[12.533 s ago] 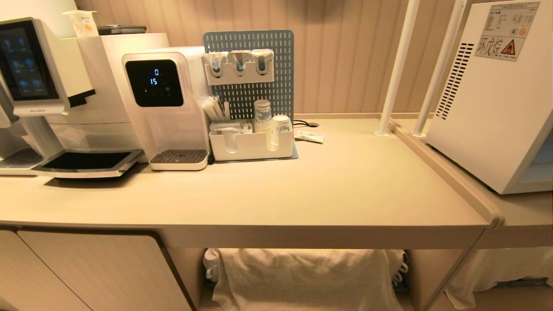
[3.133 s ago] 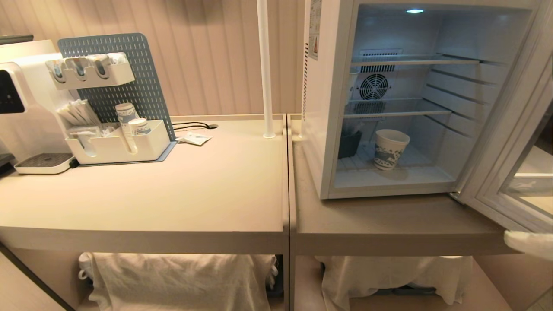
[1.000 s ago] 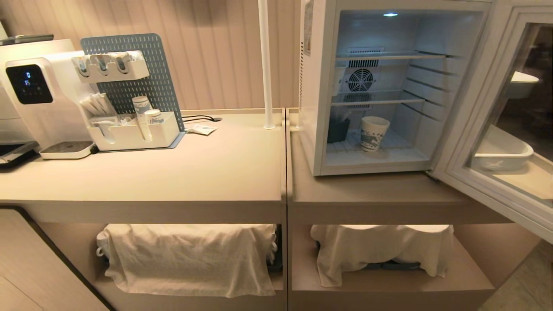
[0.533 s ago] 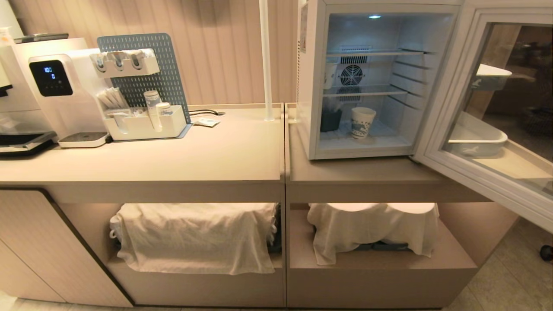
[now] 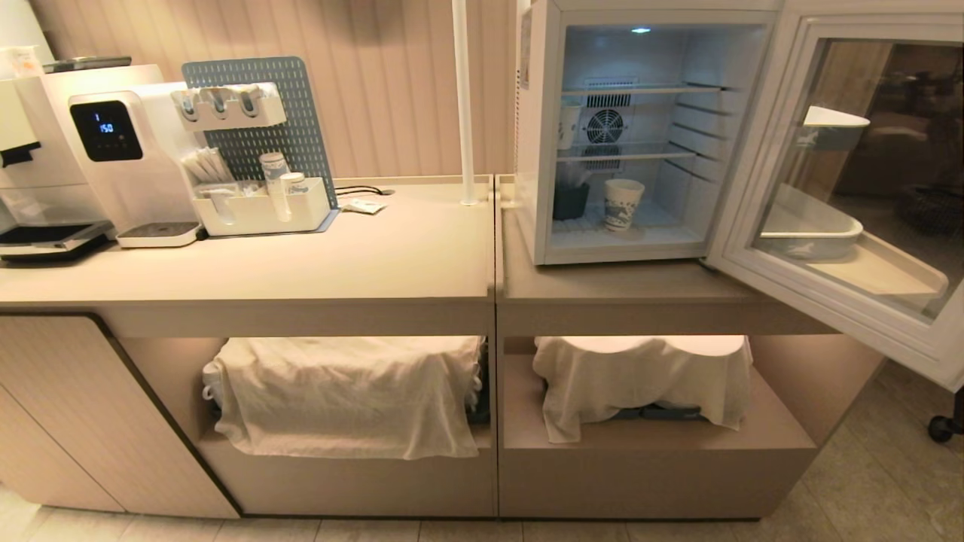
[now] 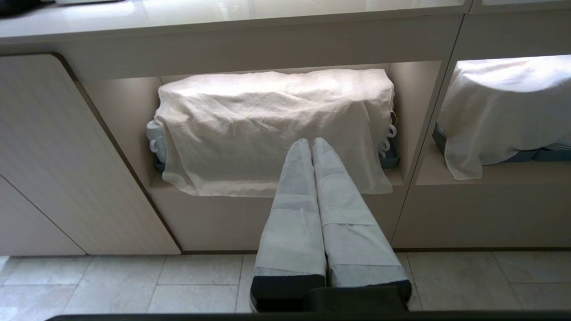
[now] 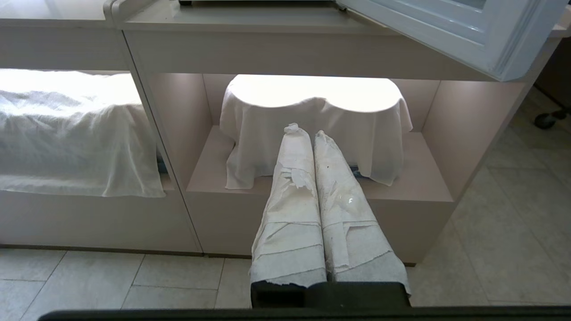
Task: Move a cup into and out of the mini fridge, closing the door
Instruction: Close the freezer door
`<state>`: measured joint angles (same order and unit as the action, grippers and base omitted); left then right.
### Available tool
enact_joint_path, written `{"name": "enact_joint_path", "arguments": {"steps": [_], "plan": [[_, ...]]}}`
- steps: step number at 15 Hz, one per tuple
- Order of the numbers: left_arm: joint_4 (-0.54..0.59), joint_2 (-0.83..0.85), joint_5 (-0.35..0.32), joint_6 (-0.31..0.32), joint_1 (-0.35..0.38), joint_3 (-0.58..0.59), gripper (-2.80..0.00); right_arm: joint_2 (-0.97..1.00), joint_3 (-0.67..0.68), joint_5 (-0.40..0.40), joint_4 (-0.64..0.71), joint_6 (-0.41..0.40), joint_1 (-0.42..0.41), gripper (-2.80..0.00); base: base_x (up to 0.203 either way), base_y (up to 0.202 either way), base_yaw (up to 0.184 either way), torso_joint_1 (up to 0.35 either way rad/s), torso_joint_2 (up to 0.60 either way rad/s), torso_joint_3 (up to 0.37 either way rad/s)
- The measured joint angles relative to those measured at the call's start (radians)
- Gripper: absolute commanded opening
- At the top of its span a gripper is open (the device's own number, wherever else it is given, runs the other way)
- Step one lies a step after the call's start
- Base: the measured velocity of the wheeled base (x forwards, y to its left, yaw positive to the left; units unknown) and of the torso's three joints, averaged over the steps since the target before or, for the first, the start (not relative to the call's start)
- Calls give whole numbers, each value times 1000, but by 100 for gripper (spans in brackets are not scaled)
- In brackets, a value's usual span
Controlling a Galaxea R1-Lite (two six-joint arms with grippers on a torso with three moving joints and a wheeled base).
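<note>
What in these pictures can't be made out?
- Shelf contents: white cloths cover them in all three views; only cup handles peek out in the left wrist view.
- Dark tub beside the cup in the fridge: contents too small and shadowed, head view.
- Door handle edge: cut off at the right, head view.
- Dispenser display: too small.

The mini fridge [image 5: 536, 135] is sitting on the table [image 5: 617, 282], its door [image 5: 761, 169] hanging wide open, light glowing, the cup [image 5: 622, 204] standing upright on its floor beside a dark tub [image 5: 570, 201].
</note>
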<state>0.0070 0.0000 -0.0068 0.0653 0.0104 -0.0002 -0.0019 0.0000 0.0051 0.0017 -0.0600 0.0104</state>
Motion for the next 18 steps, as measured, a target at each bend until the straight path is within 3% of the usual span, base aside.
{"name": "enact_joint_path", "arguments": {"steps": [3,18], "plan": [[-1,0,-5,36,-2,-1,-280,0,0,1,0,-2,-2,-280,-1,-64,-5,2,4,0],[0,0,-7,31,0,-1,-280,1,0,0,-2,5,0,-280,0,-192,0,3,2,2]]}}
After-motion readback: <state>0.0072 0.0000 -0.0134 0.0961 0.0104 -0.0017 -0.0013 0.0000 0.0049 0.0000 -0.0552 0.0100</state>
